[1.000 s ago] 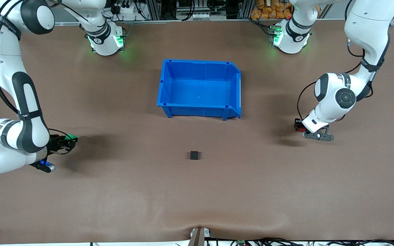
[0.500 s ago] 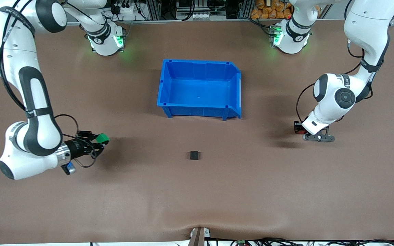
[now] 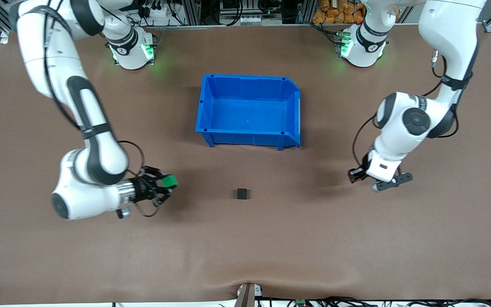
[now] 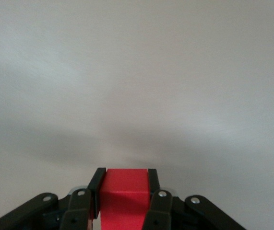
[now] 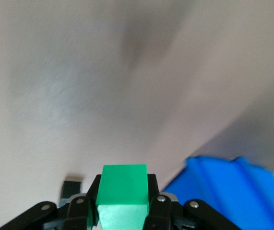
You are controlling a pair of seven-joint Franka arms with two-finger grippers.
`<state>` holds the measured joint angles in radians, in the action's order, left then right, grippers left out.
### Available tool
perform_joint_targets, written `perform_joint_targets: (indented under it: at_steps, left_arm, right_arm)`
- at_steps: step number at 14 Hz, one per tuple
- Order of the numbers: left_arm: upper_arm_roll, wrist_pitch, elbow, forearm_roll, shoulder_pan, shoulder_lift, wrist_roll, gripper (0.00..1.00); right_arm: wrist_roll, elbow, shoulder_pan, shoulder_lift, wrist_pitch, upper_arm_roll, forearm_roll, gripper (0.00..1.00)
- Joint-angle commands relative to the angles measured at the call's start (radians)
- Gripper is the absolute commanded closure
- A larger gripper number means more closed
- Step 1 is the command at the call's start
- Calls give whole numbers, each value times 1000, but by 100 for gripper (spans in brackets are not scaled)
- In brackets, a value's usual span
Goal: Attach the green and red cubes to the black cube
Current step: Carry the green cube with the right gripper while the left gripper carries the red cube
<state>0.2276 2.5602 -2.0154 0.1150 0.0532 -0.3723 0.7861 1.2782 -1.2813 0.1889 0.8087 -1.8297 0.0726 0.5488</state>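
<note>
The black cube (image 3: 241, 194) lies alone on the brown table, nearer the front camera than the blue bin; it also shows in the right wrist view as the black cube (image 5: 72, 186). My right gripper (image 3: 168, 183) is shut on the green cube (image 3: 169, 181) over the table beside the black cube, toward the right arm's end. The wrist view shows the green cube (image 5: 124, 184) clamped between both pads. My left gripper (image 3: 355, 175) hangs over the table toward the left arm's end, shut on the red cube (image 4: 124, 191), which is hardly seen in the front view.
A blue bin (image 3: 245, 138) with nothing in it stands mid-table, farther from the front camera than the black cube; its corner, the blue bin (image 5: 228, 191), shows in the right wrist view. Bare brown table surrounds the black cube.
The right arm has swung in from its end of the table toward the black cube, carrying the green cube. The left arm has shifted a little toward the middle with the red cube.
</note>
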Motion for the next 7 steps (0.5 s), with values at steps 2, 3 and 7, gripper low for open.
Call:
perform_joint_targets:
  at_steps: [2, 3, 7]
  left_arm:
    - [-4, -116, 222, 17, 85, -123, 348, 100]
    - [-4, -139, 289, 17, 112, -170, 463, 100]
    - [-10, -146, 507, 20, 194, -336, 816, 100]
  right_arm:
    - [163, -10, 89, 21, -158, -10, 63, 100]
    - [196, -16, 113, 26, -201, -10, 63, 100]
    - [321, -16, 193, 75, -360, -10, 62, 100]
